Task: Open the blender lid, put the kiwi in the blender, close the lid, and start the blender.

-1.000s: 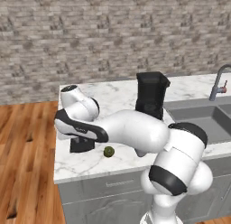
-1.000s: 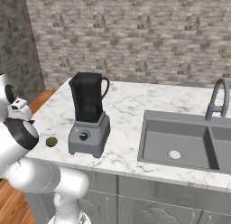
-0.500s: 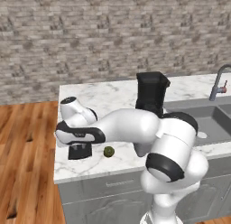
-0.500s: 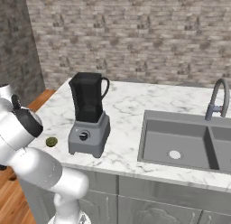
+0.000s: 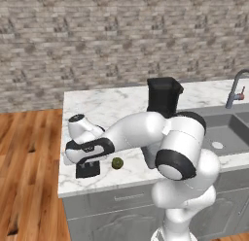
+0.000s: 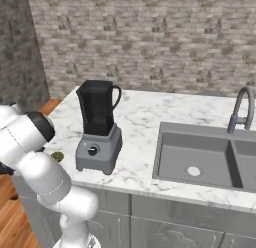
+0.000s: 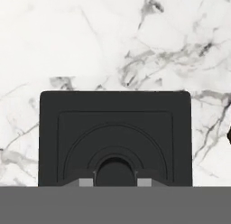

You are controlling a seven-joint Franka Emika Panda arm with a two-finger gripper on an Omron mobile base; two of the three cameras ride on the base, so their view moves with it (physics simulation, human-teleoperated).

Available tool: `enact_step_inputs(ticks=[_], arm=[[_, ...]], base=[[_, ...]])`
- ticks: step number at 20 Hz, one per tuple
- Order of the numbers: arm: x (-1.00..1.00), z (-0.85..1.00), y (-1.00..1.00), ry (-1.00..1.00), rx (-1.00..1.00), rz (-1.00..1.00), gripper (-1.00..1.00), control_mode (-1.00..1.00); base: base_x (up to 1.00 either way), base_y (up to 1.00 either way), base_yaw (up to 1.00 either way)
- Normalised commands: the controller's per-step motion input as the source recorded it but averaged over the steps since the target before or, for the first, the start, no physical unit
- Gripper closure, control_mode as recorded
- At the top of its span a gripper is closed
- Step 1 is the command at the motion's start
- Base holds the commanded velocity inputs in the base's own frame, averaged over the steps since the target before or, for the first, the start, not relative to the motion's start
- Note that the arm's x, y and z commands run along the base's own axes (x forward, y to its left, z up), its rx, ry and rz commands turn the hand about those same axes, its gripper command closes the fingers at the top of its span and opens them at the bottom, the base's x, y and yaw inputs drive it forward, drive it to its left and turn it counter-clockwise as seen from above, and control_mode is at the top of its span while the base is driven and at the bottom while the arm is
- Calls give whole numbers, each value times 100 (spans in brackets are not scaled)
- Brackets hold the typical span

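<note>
Just above the near left corner of the marble counter, the blender lid hangs from the gripper, close to the counter's front edge. No brand, label or lettering can be read on it or on the blender; the hand view gives only moulded arcs and a round central knob on the lid's black face.

Gripper is down at the lid, fingers either side of that knob, pinching it.

Kiwi sits just right of the lid, apart from it, also near the front edge. From the right base view the kiwi lies left of the blender's grey base.

Jar top stands uncovered. Bare marble runs behind lid and kiwi to the far wall; sink well right of the blender.
</note>
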Motion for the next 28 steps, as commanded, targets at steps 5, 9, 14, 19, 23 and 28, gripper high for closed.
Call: enact_step_inputs(ticks=[5, 9, 14, 19, 23, 28], arm=[[3, -30, 0, 0, 0, -1, 100, -100], [0, -27, 0, -1, 1, -4, 100, -100], [0, -32, 0, -1, 0, -5, -100, -100], [-1, -12, -8, -6, 2, -5, -100, -100], [-2, 3, -18, -6, 2, 0, -100, -100], [-15, 24, -28, -13, 2, -4, -100, -100]], base=[[0, 0, 0], [0, 0, 0], [0, 0, 0], [0, 0, 0], [0, 0, 0], [0, 0, 0]])
